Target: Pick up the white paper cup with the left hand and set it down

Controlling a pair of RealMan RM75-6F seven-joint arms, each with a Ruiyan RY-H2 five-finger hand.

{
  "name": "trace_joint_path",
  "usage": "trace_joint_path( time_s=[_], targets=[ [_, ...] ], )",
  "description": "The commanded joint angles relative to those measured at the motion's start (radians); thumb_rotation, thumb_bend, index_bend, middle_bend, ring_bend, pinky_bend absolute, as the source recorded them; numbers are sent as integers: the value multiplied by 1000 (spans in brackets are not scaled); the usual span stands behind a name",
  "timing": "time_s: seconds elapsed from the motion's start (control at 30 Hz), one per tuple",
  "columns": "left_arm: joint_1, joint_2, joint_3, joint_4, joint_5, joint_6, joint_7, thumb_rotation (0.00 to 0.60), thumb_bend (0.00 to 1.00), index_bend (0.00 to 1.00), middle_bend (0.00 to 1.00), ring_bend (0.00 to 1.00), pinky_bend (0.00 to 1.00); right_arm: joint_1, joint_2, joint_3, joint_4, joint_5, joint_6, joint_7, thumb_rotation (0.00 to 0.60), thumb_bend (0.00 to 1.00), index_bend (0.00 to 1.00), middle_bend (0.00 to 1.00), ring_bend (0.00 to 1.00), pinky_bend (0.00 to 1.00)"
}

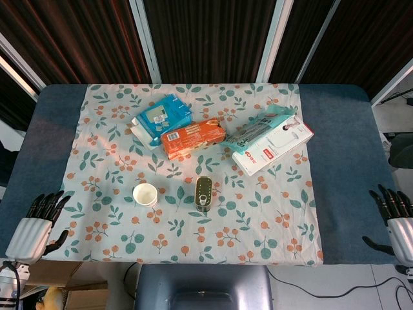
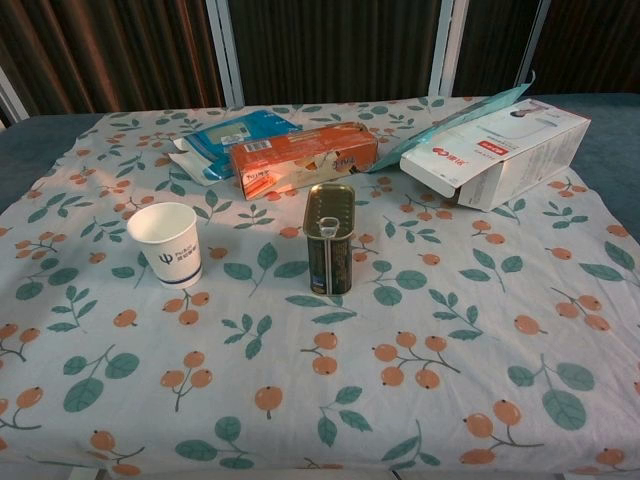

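Observation:
The white paper cup (image 1: 145, 194) (image 2: 167, 243) stands upright on the flowered cloth, left of centre, with a small blue mark on its side. My left hand (image 1: 37, 223) hovers at the table's front left corner, well to the left of the cup, fingers apart and holding nothing. My right hand (image 1: 395, 216) hovers at the front right edge, also with spread fingers and nothing in it. Neither hand appears in the chest view.
A dark olive tin can (image 1: 203, 193) (image 2: 329, 240) stands right of the cup. Behind lie an orange box (image 1: 192, 138), a blue packet (image 1: 161, 118) and a white carton with a teal pouch (image 1: 274, 143). The cloth (image 1: 193, 239) covers a blue table.

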Motion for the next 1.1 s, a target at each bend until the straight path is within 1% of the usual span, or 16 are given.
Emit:
trace_joint_path(
  time_s=[0.03,0.4,0.5,0.6,0.73,0.9,0.97,1.0,1.03,1.1],
  targets=[
    [1,-6,-3,7,-3,4,4,600,357,0,0,0,0,0,-2,1,11,1,-1,9,600,191,0,0,0,0],
    [-1,-15,-16,1,0,22,30,600,356,0,0,0,0,-1,-11,4,18,-2,0,9,600,191,0,0,0,0],
    [-16,-18,-18,-12,15,10,57,600,357,0,0,0,0,1,-8,4,13,-3,-4,1,600,191,0,0,0,0],
    [-40,-14,-27,-50,30,-8,111,600,359,0,0,0,0,3,-4,6,5,1,-9,-16,600,192,0,0,0,0],
    [-99,6,-48,-131,51,-70,218,600,360,0,0,0,0,2,-11,16,7,19,-10,-55,600,192,0,0,0,0],
    [-135,14,-57,-169,57,-117,253,600,349,0,0,0,0,5,-12,18,5,24,-17,-54,600,192,0,0,0,0],
    [-187,20,-70,-201,50,-192,284,600,337,0,0,0,0,7,-14,19,6,26,-22,-55,600,191,0,0,0,0],
    [-231,9,-83,-209,57,-248,331,600,334,0,0,0,0,9,-16,18,5,27,-30,-54,600,191,0,0,0,0],
    [-269,-6,-100,-223,29,-307,380,600,333,0,0,0,0,13,-15,15,5,27,-41,-56,600,191,0,0,0,0],
    [-298,-25,-115,-242,-3,-349,432,600,329,0,0,0,0,16,-13,14,2,26,-47,-59,600,191,0,0,0,0]
  ],
)
